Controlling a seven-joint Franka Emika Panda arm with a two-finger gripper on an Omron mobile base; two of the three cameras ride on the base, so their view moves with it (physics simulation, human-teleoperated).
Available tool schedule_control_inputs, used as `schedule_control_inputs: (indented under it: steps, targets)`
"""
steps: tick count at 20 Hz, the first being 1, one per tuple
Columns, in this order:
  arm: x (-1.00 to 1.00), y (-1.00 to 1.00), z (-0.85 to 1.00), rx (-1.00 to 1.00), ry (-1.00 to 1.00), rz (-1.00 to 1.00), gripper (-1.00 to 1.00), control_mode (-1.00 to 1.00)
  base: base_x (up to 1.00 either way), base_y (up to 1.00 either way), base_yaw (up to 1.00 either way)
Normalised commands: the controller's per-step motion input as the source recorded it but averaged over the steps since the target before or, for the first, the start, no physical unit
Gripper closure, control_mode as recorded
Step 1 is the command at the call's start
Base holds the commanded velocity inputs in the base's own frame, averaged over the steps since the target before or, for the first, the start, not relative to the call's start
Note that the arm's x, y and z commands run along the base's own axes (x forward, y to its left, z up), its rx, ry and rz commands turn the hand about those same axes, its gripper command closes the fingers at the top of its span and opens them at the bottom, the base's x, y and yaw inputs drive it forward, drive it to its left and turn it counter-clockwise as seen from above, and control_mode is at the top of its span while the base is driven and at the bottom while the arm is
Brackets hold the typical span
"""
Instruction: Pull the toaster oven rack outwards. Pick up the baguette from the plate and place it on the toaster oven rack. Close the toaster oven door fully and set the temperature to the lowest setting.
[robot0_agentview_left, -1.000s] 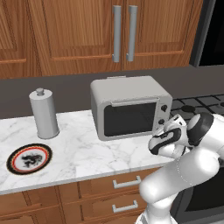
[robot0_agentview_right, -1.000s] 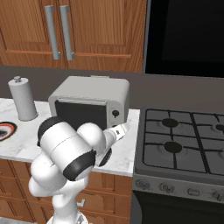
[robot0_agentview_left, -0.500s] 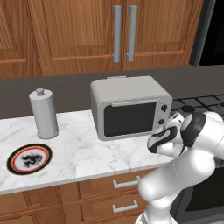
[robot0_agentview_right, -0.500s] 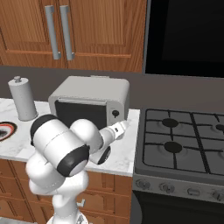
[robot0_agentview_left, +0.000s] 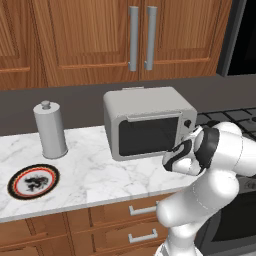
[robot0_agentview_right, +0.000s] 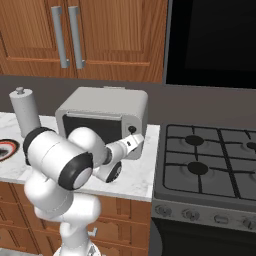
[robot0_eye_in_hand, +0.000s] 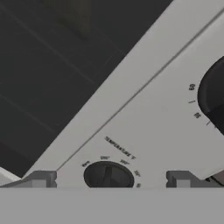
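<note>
Toaster oven door (robot0_agentview_left: 148, 136) shut, plate (robot0_agentview_left: 33, 181) bare on surface left of toaster oven (robot0_agentview_left: 147, 121), baguette unseen, presumably inside; pincer (robot0_eye_in_hand: 109, 180) released, straddling temperature knob (robot0_eye_in_hand: 108, 176), only turning to lowest left.

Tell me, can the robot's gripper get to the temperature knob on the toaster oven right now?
Probably yes. The gripper is open right in front of the temperature knob, which sits between its fingertips on the toaster oven, with nothing visible between them.
</note>
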Motion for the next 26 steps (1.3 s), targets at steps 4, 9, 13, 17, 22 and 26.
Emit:
schedule_control_inputs:
  steps: [4, 9, 13, 17, 22, 26]
  targets:
    - [0.19, 0.0, -0.2, 0.0, 0.0, -0.01, -1.0, -1.0, 0.0, 0.0, 0.0]
    - [0.02, 0.06, -0.38, 0.0, 0.0, -0.01, -1.0, -1.0, 0.0, 0.0, 0.0]
    - [0.02, 0.05, -0.38, 0.0, 0.0, -0.02, -1.0, -1.0, 0.0, 0.0, 0.0]
    - [0.29, 0.09, -0.64, 0.0, 0.0, -0.04, 1.0, -1.0, 0.0, 0.0, 0.0]
    - [0.34, 0.13, -0.69, 0.0, 0.0, -0.04, 1.0, -1.0, 0.0, 0.0, 0.0]
    - [0.14, 0.66, -0.99, -0.05, 0.05, -0.08, 1.0, -1.0, 0.0, 0.0, 0.0]
